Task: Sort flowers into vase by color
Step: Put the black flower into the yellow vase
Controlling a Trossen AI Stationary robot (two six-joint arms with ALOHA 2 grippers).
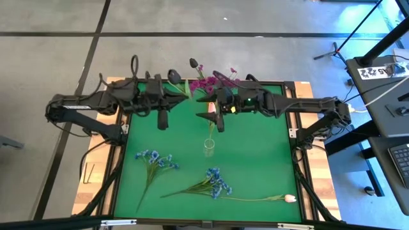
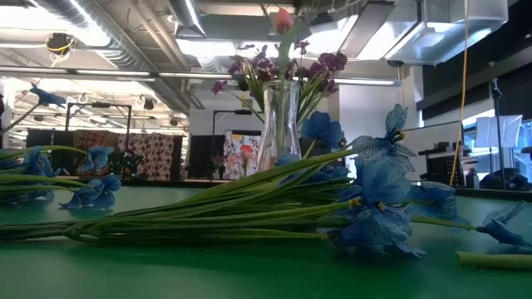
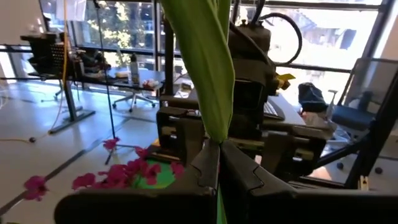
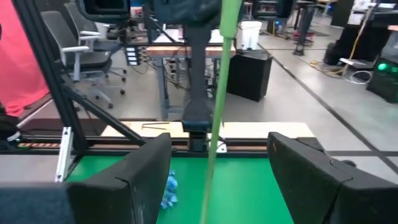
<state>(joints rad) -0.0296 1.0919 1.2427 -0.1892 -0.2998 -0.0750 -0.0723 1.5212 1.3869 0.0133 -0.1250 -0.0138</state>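
A pale pink tulip [image 1: 209, 108] stands upright over the glass vase [image 1: 209, 147]. In the low view its bud [image 2: 283, 18] tops a stem that runs down to the vase's mouth [image 2: 280, 85]. My right gripper [image 4: 214, 168] is open, level, one finger on each side of that stem [image 4: 214, 124] without touching it. My left gripper [image 3: 214, 165], at the far edge, is shut on a green flower leaf [image 3: 208, 74]. A near-black bud [image 1: 172, 75] shows beside it. Magenta sprays [image 1: 204, 83] stand at the far edge. Blue sprays [image 1: 153, 160] [image 1: 214, 182] lie near the front. My left gripper pinches a broad green leaf at its narrow lower end [image 3: 215, 144] between its two shut fingers. The fingers are level and point toward the table's right side. The leaf rises upright above them, clear of the table; the blossom is out of the wrist view.
A second near-black bud [image 1: 193, 62] sticks out past the far edge. Another pale pink tulip [image 1: 291, 199] lies at the near right corner, its stem reaching toward the blue sprays. The two arms face each other closely at the far middle.
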